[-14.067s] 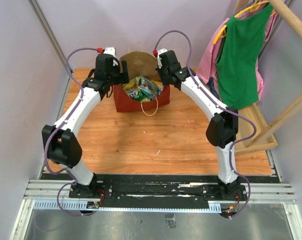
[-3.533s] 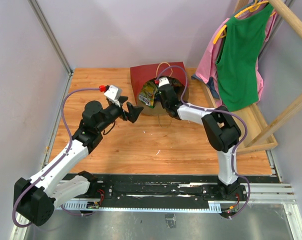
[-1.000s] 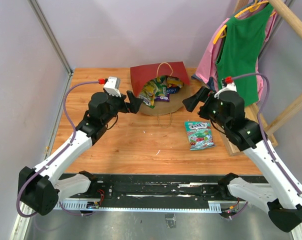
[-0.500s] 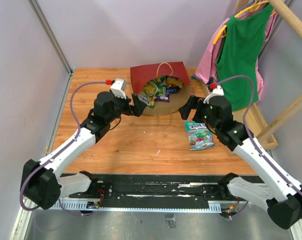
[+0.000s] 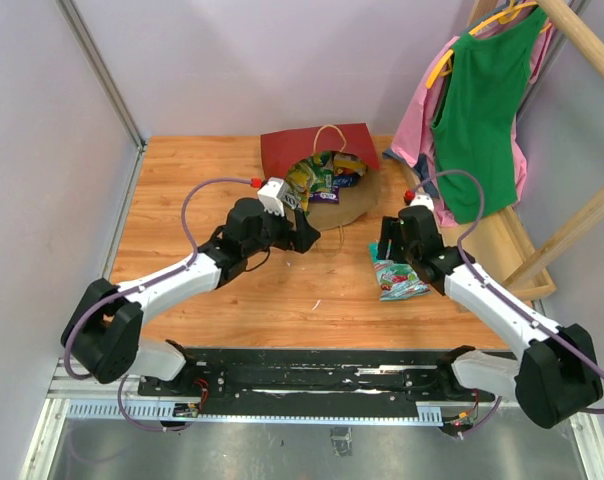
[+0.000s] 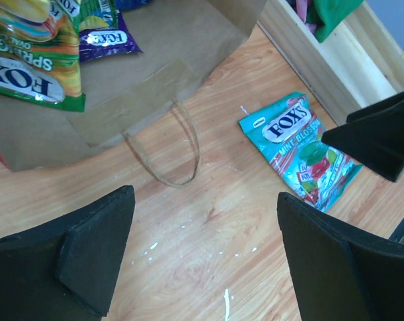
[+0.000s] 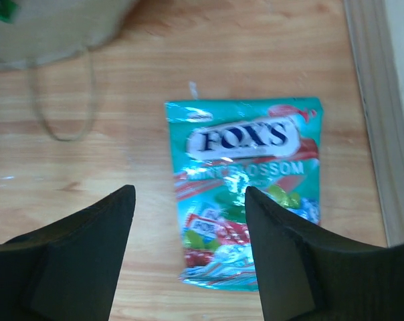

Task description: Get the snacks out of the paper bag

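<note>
The red paper bag (image 5: 290,150) lies on its side at the back of the table, its brown inside (image 6: 182,40) facing me. Snacks spill from its mouth: a green-yellow packet (image 6: 35,67) and a purple one (image 6: 108,40). A teal-white packet (image 5: 402,280) lies flat on the wood to the right. My left gripper (image 5: 304,235) is open over bare wood just in front of the bag's loop handle (image 6: 168,150). My right gripper (image 7: 188,192) is open above the teal-white packet (image 7: 249,167), with the packet's left part showing between its fingers.
A wooden rack (image 5: 582,40) at the right holds a green garment (image 5: 482,110) and a pink one (image 5: 417,120). The rack's base rail (image 7: 382,100) runs just right of the teal-white packet. Purple walls close in the left and back sides.
My left gripper has moved right and nearer, past the bag's mouth to its handle. My right gripper has swung right and down over the teal-white packet, its jaws wider.
</note>
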